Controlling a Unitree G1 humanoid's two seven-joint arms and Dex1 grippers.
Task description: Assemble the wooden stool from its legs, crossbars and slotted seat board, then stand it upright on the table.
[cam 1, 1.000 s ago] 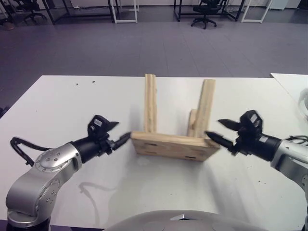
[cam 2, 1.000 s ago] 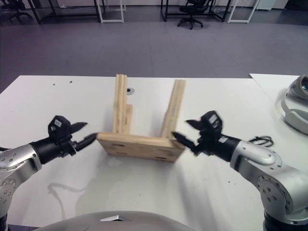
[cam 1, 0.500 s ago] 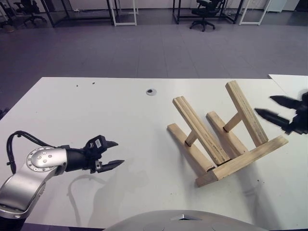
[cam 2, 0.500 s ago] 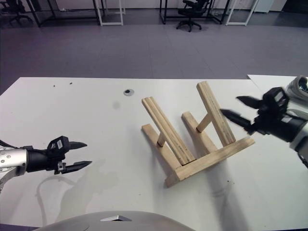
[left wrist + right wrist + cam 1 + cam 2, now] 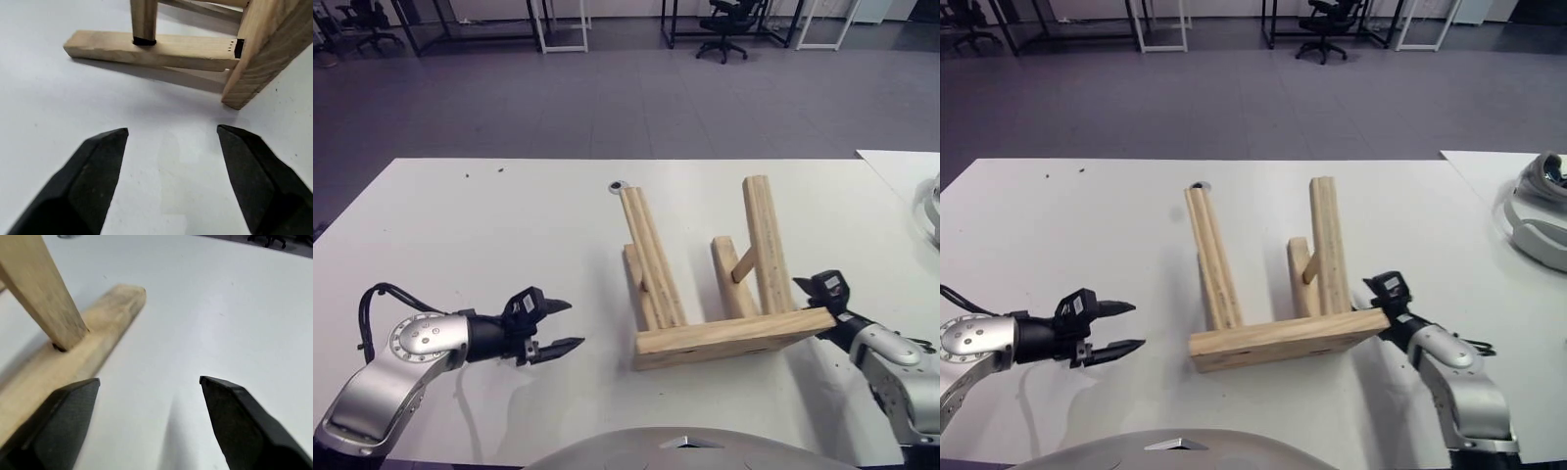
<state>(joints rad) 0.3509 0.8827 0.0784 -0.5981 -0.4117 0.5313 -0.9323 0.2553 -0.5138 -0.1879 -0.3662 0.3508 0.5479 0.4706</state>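
Two grippers, both spread wide, nothing held in either. The stool (image 5: 724,294) lay on its side on the table (image 5: 509,215). Its seat board (image 5: 734,338) stood on edge at the near side, and its legs (image 5: 651,257) ran away from it, two flat along the tabletop and two raised above them. A crossbar (image 5: 744,266) was plugged into the right-hand leg. The left gripper (image 5: 574,324) hung low, well apart to the left of the stool, tips aimed at the board's end. The right gripper (image 5: 148,380) sat at the board's right end, possibly touching it; couldn't tell.
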